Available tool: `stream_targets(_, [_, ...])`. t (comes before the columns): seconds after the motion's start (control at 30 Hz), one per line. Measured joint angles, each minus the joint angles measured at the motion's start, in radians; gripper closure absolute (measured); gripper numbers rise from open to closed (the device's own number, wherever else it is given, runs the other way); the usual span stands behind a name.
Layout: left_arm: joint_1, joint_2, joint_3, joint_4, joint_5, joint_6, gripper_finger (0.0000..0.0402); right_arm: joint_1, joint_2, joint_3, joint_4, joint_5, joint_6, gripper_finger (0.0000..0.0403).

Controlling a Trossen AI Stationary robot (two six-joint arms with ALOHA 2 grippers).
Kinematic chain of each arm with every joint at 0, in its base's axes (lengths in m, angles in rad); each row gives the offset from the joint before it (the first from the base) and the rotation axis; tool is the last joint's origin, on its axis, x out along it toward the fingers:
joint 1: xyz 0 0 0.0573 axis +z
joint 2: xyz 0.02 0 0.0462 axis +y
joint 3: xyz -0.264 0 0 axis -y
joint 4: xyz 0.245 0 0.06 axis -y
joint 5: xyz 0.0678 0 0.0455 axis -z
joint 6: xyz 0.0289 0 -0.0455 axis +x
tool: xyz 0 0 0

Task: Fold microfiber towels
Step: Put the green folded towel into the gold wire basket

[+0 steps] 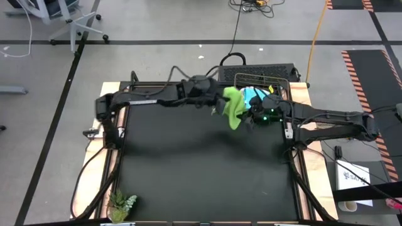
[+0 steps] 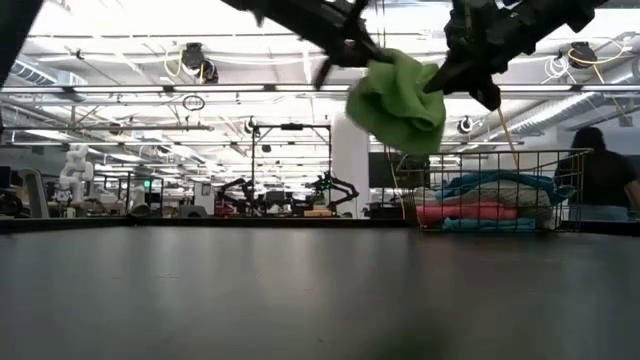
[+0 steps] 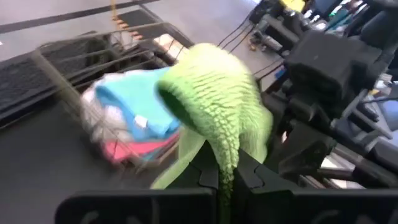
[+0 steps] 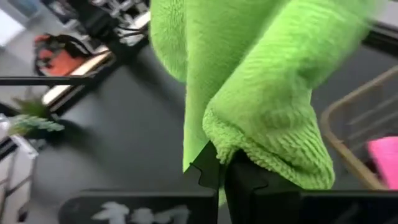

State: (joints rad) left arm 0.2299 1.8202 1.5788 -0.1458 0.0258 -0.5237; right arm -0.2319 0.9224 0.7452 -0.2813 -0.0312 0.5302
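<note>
Currently both the left gripper [image 1: 217, 105] and right gripper [image 1: 251, 116] are clenched on the lime green towel [image 1: 233, 108], aloft near the basket [image 1: 286, 80]. Advise spreading it taut before lowering.

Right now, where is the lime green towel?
In the high view, the lime green towel hangs above the table's far side, gripped between the left claw and right claw, beside the wire basket.

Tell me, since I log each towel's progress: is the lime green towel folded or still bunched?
Bunched, not folded: the lime green towel hangs crumpled above the table, pinched by the left gripper and right gripper.
</note>
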Motion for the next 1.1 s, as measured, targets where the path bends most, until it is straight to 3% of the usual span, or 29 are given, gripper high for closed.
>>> stream_targets(0.4, [0.042,0.273,0.368,-0.035,0.181,0.059,0.0397,-0.203,-0.062,0.148,-0.314,0.043,-0.166,0.0403])
stream_targets(0.6, [0.075,0.371,0.540,-0.118,0.214,0.073,0.0386,-0.331,-0.065,0.225,-0.497,0.064,-0.250,0.0403])
stream_targets(0.83, [0.119,0.395,0.571,-0.123,0.251,0.069,0.0393,-0.501,-0.072,0.283,-0.670,0.087,-0.362,0.0403])
stream_targets(1.1, [0.140,0.396,0.568,-0.087,0.253,0.068,0.0396,-0.660,-0.069,0.284,-0.710,0.062,-0.441,0.0403])
